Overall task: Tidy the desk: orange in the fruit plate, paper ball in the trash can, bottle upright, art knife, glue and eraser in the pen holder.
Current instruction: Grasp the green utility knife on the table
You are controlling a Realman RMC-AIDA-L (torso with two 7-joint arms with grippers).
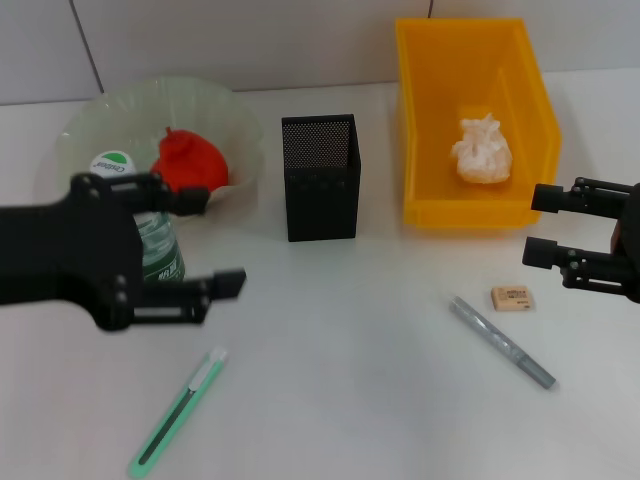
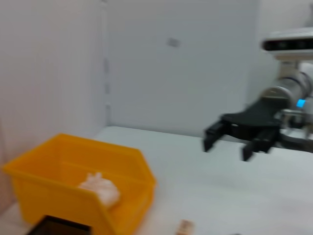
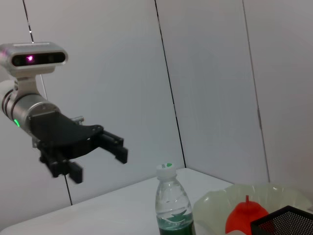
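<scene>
The bottle (image 1: pixel 160 248) stands upright with its white cap (image 1: pixel 112 163) up, in front of the fruit plate (image 1: pixel 90 125). My left gripper (image 1: pixel 222 240) hovers open beside and above it, apart from the bottle (image 3: pixel 172 205). The orange (image 1: pixel 187 162) lies in the plate. The paper ball (image 1: pixel 482 150) rests in the yellow trash can (image 1: pixel 425 120). The black mesh pen holder (image 1: pixel 320 175) stands mid-table. A green art knife (image 1: pixel 180 410) lies front left. The eraser (image 1: pixel 512 297) and the grey glue stick (image 1: pixel 500 342) lie front right, near my open right gripper (image 1: pixel 545 225).
A white wall runs along the back of the white table. Bare table surface lies between the pen holder and the front edge. In the left wrist view the right gripper (image 2: pixel 227 149) hangs over the table past the trash can (image 2: pixel 73 166).
</scene>
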